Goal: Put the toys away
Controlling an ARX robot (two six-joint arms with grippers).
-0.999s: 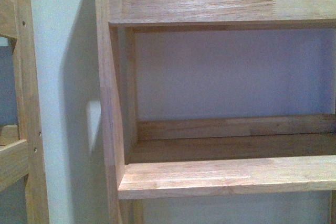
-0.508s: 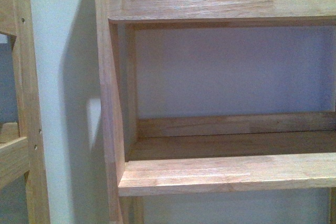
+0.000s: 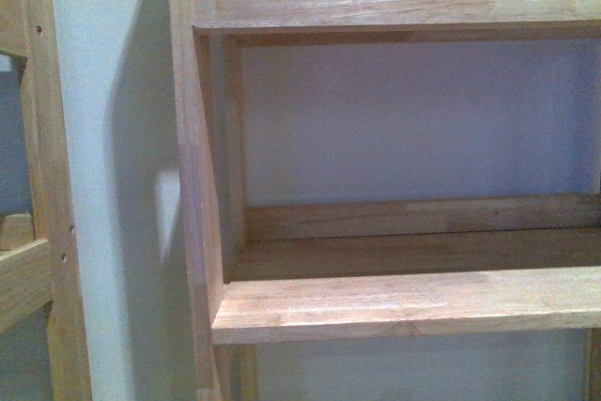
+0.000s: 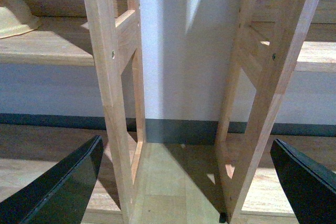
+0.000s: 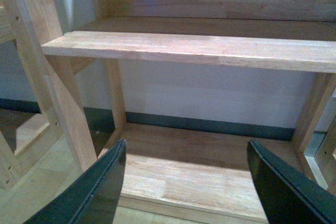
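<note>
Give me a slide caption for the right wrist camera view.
Right gripper open and empty, facing a bare wooden shelf with a lower shelf board beneath.

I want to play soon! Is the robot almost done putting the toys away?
Hard to say. Done: nothing visible; the wooden shelf ahead holds no toy. In hand: nothing; the left gripper and right gripper are both open with nothing between them. Left: probably finding a toy; only a cream-coloured object shows on another shelf, too cut off to identify.
</note>
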